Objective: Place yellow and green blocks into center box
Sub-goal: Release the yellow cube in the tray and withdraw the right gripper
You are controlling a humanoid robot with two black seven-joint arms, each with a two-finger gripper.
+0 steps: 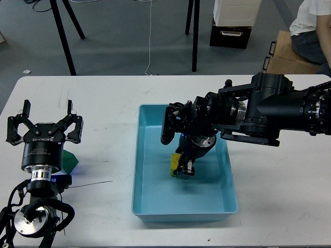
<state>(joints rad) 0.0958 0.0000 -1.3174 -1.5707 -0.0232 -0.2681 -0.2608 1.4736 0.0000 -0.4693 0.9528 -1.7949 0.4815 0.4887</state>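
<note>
My right gripper (184,169) reaches down into the light blue box (147,202) at the table's middle and is shut on the yellow block (176,164), which is low inside, near the box floor. My left gripper (43,130) is open, hovering over the green block (69,159) on the white table at the left. Much of the green block is hidden behind my left wrist.
The white table (103,108) stretches around the box. Black tripod legs (64,36) stand behind its far edge. A thin black wire (93,185) lies on the table near my left arm. A person (310,31) sits at the back right.
</note>
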